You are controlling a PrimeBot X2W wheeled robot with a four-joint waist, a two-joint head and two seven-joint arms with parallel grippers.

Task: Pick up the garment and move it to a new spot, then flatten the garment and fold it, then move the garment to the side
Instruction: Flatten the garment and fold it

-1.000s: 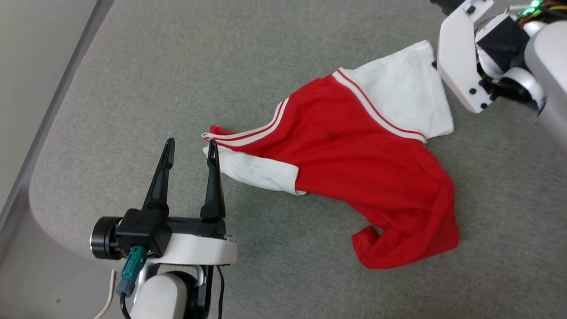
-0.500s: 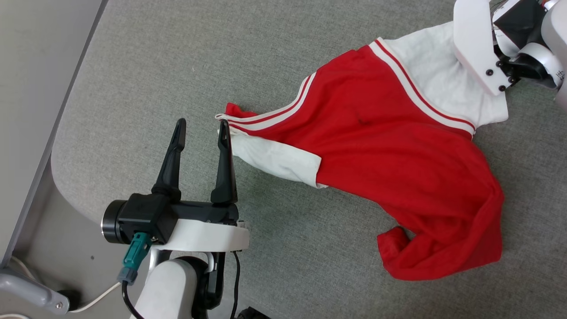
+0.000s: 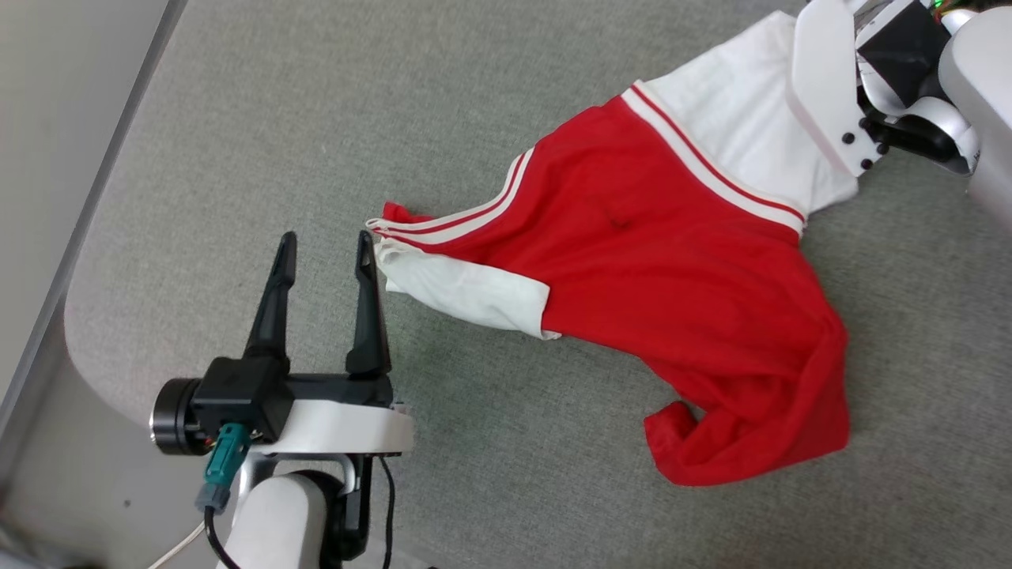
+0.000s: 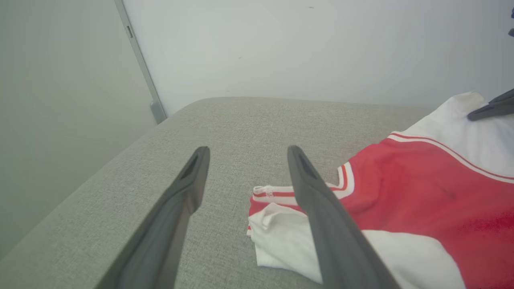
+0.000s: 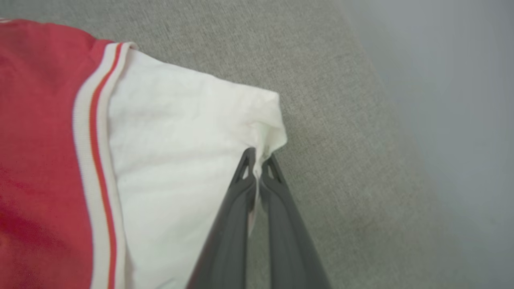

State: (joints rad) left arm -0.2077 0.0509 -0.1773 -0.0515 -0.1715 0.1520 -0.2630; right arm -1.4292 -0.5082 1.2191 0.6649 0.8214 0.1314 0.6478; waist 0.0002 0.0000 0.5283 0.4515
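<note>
The right arm (image 3: 822, 87) covers, it seems, one sleeve tip of the garment (image 3: 680, 261).

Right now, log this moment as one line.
left gripper: jaws open beside one white sleeve | right gripper: jaws shut on other white sleeve edge | garment: rumpled on grey surface, unfolded

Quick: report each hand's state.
Left hand: open, holding nothing, next to the garment.
Right hand: shut on the garment's white sleeve edge.

Red garment (image 3: 672, 261) crumpled, white sleeves, on grey surface
</note>
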